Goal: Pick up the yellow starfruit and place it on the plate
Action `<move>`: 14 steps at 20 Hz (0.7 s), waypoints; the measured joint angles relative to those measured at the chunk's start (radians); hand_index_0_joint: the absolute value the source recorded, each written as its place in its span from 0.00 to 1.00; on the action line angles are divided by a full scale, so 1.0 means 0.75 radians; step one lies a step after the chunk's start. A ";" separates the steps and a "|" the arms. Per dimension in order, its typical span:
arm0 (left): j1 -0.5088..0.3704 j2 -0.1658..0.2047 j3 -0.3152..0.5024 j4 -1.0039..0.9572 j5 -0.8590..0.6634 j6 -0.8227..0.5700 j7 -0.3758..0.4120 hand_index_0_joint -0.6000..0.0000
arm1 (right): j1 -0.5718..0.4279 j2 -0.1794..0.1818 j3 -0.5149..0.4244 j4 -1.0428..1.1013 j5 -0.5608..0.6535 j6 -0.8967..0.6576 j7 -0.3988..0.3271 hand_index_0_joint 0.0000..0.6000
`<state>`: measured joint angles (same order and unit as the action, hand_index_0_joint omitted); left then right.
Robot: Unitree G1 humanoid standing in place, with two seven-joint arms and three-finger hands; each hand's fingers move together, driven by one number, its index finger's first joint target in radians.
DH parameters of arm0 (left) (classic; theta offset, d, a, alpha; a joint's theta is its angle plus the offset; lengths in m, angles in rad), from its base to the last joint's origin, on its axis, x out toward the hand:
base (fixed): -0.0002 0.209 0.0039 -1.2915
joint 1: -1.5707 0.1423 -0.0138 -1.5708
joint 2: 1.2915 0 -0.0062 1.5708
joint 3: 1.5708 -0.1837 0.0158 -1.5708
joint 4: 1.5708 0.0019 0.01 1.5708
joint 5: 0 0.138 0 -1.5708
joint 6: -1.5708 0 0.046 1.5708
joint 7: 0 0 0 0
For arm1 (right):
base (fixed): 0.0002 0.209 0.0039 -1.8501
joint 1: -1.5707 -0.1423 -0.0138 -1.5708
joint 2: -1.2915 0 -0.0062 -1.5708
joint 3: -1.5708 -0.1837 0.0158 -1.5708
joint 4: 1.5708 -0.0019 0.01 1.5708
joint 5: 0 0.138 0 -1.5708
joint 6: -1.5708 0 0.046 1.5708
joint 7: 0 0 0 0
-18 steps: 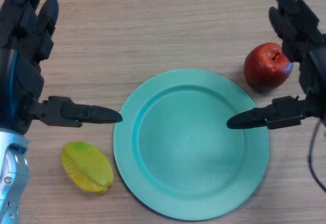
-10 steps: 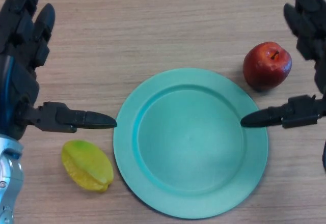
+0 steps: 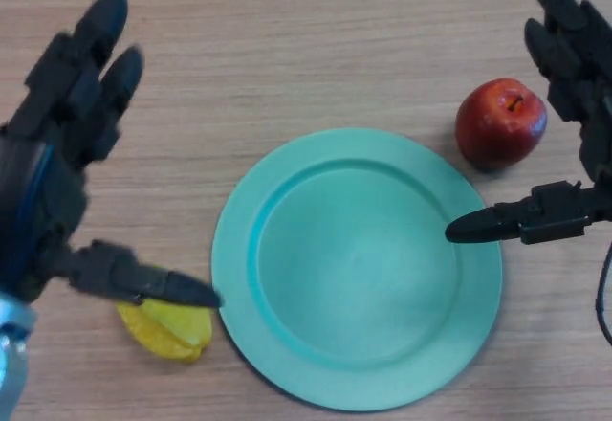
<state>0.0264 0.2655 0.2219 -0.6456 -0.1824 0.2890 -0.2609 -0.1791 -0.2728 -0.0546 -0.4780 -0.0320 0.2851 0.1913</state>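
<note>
The yellow starfruit [image 3: 172, 334] lies on the wooden table at the lower left, just left of the teal plate [image 3: 287, 191], which holds nothing. My left hand [image 3: 48, 191] hovers open over the left side, its fingers spread upward and its thumb stretched across the top of the starfruit, hiding part of it. I cannot tell whether the thumb touches the fruit. My right hand [image 3: 583, 134] is open at the right edge, thumb pointing left over the plate's right rim.
A red apple [image 3: 500, 124] sits on the table just beyond the plate's upper right rim, below my right hand's fingers. Bare wood runs across the top of the view.
My left hand has moved sideways toward the starfruit and tilted right, so its thumb now covers the fruit's top. The right hand shifted slightly. Starfruit, plate and apple have not moved.
</note>
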 measured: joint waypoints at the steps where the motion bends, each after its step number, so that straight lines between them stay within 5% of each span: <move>1: 0.041 -0.001 0.060 0.020 0.091 -0.015 -0.054 1.00 | -0.002 0.000 0.001 0.009 0.000 -0.003 0.000 0.00; 7: 0.117 0.001 0.195 0.178 0.376 -0.269 -0.404 1.00 | -0.020 0.020 0.029 0.056 -0.022 -0.022 -0.003 0.00; 14: 0.129 0.012 0.150 0.449 0.653 -0.570 -0.410 1.00 | -0.026 0.019 0.023 0.052 0.003 -0.021 -0.025 0.00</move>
<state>0.1235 0.2748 0.3344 -0.3087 0.3072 -0.1383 -0.5681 -0.1988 -0.2583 -0.0370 -0.4389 -0.0299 0.2691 0.1727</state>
